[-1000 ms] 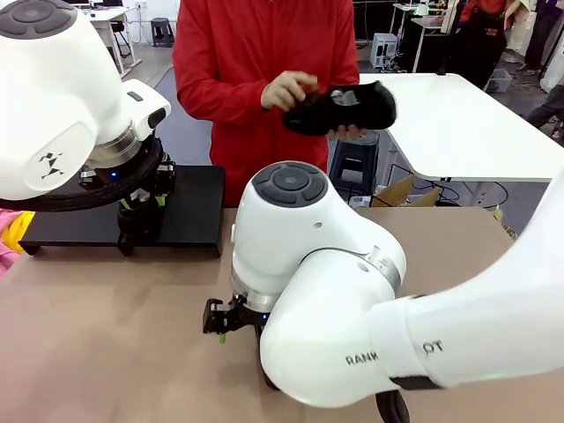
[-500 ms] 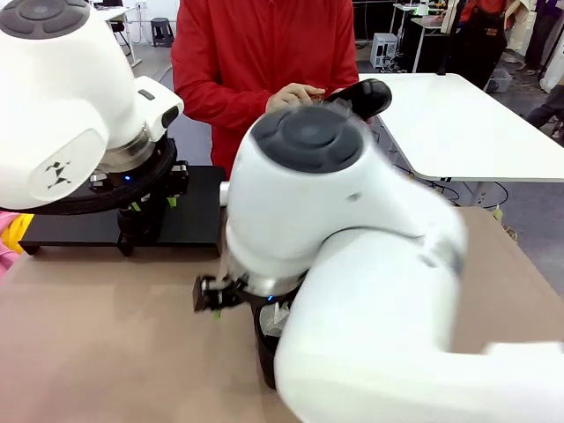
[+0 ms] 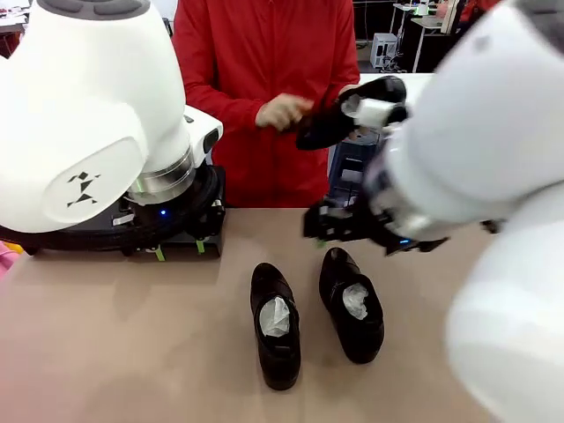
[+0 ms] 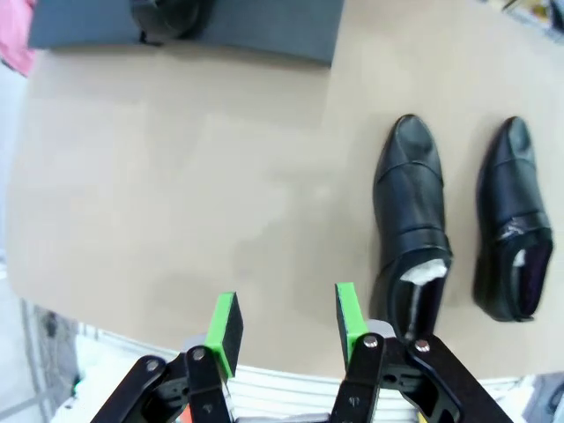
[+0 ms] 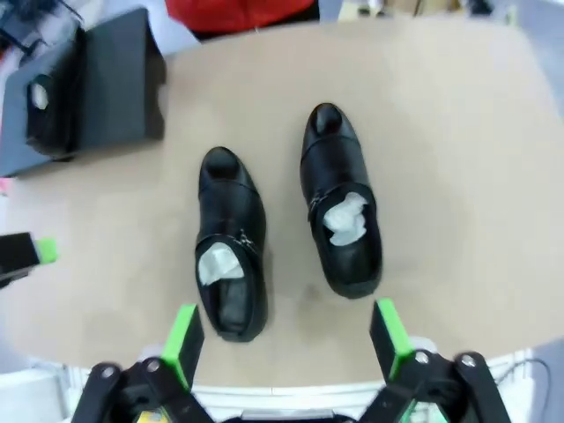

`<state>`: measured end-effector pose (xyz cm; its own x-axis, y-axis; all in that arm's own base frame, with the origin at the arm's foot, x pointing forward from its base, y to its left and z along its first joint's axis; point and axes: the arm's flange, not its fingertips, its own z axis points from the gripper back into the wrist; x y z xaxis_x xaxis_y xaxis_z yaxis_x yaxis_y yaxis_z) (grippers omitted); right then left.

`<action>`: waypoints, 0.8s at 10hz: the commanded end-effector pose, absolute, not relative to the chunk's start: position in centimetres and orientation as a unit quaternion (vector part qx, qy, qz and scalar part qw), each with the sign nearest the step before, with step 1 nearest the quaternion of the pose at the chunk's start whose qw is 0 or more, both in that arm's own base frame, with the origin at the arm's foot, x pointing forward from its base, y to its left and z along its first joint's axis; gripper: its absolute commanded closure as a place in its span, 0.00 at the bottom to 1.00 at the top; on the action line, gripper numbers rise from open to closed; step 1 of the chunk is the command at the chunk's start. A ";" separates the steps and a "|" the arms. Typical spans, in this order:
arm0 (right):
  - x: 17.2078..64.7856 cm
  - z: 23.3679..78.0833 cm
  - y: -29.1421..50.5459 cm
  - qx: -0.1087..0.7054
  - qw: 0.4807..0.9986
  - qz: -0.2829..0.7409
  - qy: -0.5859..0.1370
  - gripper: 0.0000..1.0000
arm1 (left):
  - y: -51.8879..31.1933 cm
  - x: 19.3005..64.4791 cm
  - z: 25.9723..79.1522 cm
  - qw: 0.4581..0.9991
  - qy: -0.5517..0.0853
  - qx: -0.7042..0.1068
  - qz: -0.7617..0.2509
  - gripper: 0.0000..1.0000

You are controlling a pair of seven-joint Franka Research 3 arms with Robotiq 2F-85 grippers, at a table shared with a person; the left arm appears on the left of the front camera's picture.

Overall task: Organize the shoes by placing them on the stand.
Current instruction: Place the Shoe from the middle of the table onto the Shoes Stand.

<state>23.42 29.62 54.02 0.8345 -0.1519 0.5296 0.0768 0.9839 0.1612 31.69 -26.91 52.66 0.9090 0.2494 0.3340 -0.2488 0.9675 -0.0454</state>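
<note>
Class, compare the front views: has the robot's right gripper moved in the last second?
Yes. The right gripper rose and swung rightward, away from the stand.

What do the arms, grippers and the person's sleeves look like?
The left arm and right arm are glossy white rounded shells; the left bears a small black logo. The left gripper and right gripper are black with green pads. The person's sleeve is red.

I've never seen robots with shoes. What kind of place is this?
Probably a robot lab, not a shop: two white robot arms reach over a plain brown table with black shoes on it.
</note>
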 end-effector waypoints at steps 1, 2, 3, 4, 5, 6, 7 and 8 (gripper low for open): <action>23.9 52.9 33.3 0.073 0.962 -0.021 -0.262 0.00 | -27.0 31.6 52.3 0.978 -0.179 0.006 0.111 0.43; 23.9 52.9 33.3 0.073 0.962 -0.021 -0.262 0.00 | -27.0 31.6 52.3 0.978 -0.179 0.006 0.111 0.43; 23.1 53.4 30.8 0.065 0.957 -0.048 -0.277 0.00 | -26.8 31.8 52.7 0.977 -0.171 0.000 0.128 0.43; 24.5 53.4 29.5 0.019 0.962 -0.073 -0.264 0.00 | -28.2 31.3 51.7 0.987 -0.121 -0.002 0.105 0.43; 25.4 55.0 26.2 -0.003 0.955 -0.123 -0.270 0.00 | -29.0 30.9 49.9 0.992 -0.091 -0.012 0.084 0.43; 25.6 56.6 22.9 -0.011 0.949 -0.162 -0.270 0.00 | -29.1 31.3 48.3 0.993 -0.072 -0.024 0.085 0.43; 25.7 57.8 20.0 -0.016 0.942 -0.198 -0.271 0.00 | -29.5 31.6 46.7 0.995 -0.059 -0.037 0.074 0.43; 25.6 58.3 17.9 -0.015 0.933 -0.232 -0.273 0.00 | -29.8 32.1 45.3 0.996 -0.040 -0.046 0.064 0.43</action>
